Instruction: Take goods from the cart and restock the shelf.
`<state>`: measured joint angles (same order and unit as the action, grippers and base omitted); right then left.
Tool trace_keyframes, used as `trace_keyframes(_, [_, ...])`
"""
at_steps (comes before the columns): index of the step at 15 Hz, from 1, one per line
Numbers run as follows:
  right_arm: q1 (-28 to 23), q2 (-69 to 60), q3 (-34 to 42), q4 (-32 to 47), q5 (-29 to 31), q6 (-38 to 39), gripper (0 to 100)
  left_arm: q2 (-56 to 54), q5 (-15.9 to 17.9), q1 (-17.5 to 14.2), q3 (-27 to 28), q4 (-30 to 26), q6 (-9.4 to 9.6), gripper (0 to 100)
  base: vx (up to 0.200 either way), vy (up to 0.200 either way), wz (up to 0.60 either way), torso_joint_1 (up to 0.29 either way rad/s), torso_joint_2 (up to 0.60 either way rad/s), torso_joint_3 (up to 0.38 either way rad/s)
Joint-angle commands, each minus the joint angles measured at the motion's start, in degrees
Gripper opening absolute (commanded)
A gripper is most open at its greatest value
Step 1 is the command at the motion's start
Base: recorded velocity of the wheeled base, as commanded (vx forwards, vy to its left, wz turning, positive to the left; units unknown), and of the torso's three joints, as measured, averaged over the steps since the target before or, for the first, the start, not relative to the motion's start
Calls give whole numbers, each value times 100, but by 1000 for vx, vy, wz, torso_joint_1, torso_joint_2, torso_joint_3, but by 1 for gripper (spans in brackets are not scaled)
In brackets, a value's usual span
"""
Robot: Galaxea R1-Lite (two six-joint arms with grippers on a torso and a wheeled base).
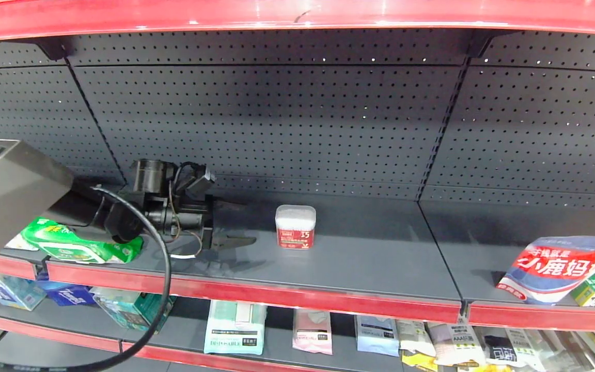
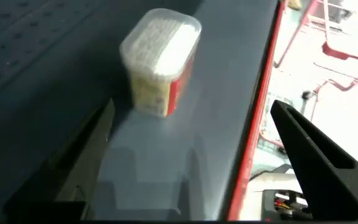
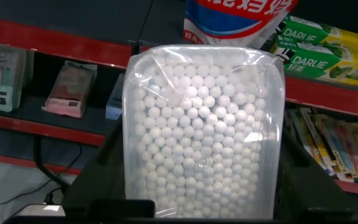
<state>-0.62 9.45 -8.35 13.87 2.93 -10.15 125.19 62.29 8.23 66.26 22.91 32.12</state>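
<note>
The fingertips of the right claw (image 3: 204,186) are hidden behind the bag of white balls (image 3: 204,130) that it carries. Dark fingers show at either flank of the clear bag and press against its sides, so the claw is closed on it, though the bag's lower end is cut off by the frame. Beyond that bag, in the right wrist view, a red, white and blue bag (image 3: 236,15) and green boxes (image 3: 325,53) lie on a red-edged shelf (image 3: 55,40), the bag cut off at its top. In the head view the left arm's wrist and cabling cover part of a green pack (image 1: 78,247) at the shelf's front edge. The left claw (image 1: 230,242) is hard to tell there from its own shadow on the grey shelf board. The left wrist view is plainer: the left claw (image 2: 192,109) gapes wide with nothing between its fingers. The tub of cotton swabs (image 2: 160,62) stands upright on the shelf (image 2: 229,74) ahead of the fingertips, apart from them and nearer one finger than the other. From the head it stands near the middle of the board (image 1: 295,227), to the robot's right of the left claw.
</note>
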Motion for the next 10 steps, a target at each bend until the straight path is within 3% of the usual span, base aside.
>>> trace_keyframes(1, [-8,-39,-9,1,6,-4,0,410,2,126,230,3,5,100,0,0,0,0,0,0])
trace_keyframes(10, [-52,-75,-26,28,6,-22,0,1192,11,267,1144,30,31,100,0,0,0,0,0,0])
